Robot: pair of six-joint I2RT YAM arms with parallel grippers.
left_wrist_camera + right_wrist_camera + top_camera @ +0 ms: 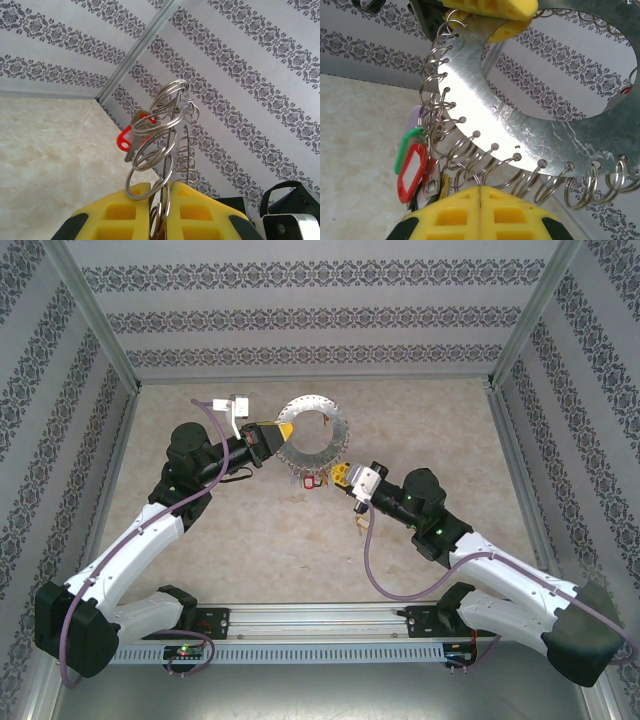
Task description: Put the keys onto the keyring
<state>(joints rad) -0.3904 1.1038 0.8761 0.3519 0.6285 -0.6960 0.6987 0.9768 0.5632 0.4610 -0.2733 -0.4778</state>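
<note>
The keyring (318, 453), a wide silver hoop fringed with small split rings, is held off the table at the back centre. My left gripper (284, 432) is shut on its left rim; in the left wrist view the yellow jaws (167, 186) pinch the hoop (176, 145) edge-on. My right gripper (342, 474) is at the hoop's lower right. Its jaws (480, 188) are shut, with a small split ring (479, 179) caught at their tips under the keyring (520, 135). Keys with a red tag (412, 172) and a green tag (405, 150) hang from the rim. A small tan key (357, 527) lies on the table.
The beige table (250, 540) is enclosed by patterned walls (320, 320) with metal corner posts. The left gripper's yellow fingers (490, 10) show at the top of the right wrist view. A white camera block (238, 403) is mounted on the left gripper.
</note>
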